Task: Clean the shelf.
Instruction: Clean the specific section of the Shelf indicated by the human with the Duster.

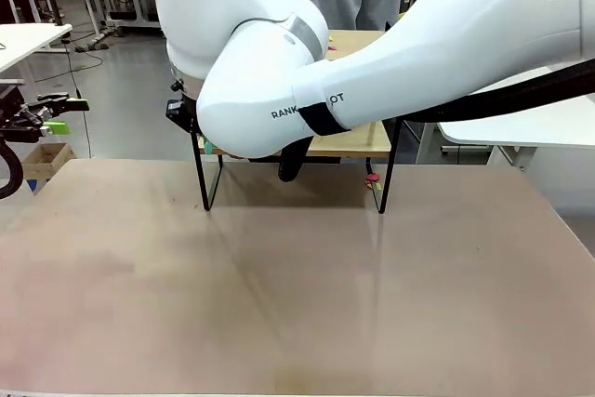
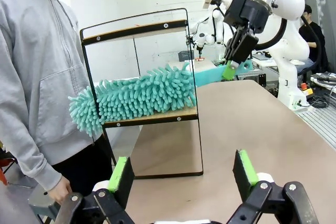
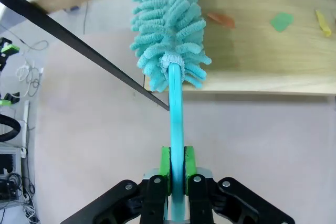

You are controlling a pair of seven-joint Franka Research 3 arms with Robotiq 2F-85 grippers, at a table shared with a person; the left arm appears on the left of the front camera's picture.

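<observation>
The right hand (image 3: 177, 161) was clamped on the flat teal handle (image 3: 176, 124) of a microfibre duster (image 3: 168, 30), green pads (image 3: 165, 162) pressing it from both sides. The fluffy head lay on the lower wooden board of the shelf (image 2: 149, 119), under the upper board. The shelf stood at the far side of the bench (image 1: 279, 285) on thin black legs. Just past the head, small scraps lay on that board: an orange one (image 3: 220, 19), a green one (image 3: 282, 22) and a yellow one (image 3: 323, 22).

The left hand (image 2: 184, 174) hung above the bench with its jaws spread wide and nothing between them. The shelf stood ahead of it and well apart.

On the white right arm (image 1: 307, 109) the black lettering read "RANK" and "OT", with a dark band covering the letters between. In the front view that arm crossed before the shelf and hid most of it. Only part of the boards and the two front legs could be seen.

A person in a grey hooded top (image 2: 31, 77) stood just beside the shelf at its far side, one hand (image 2: 60, 187) hanging low.
</observation>
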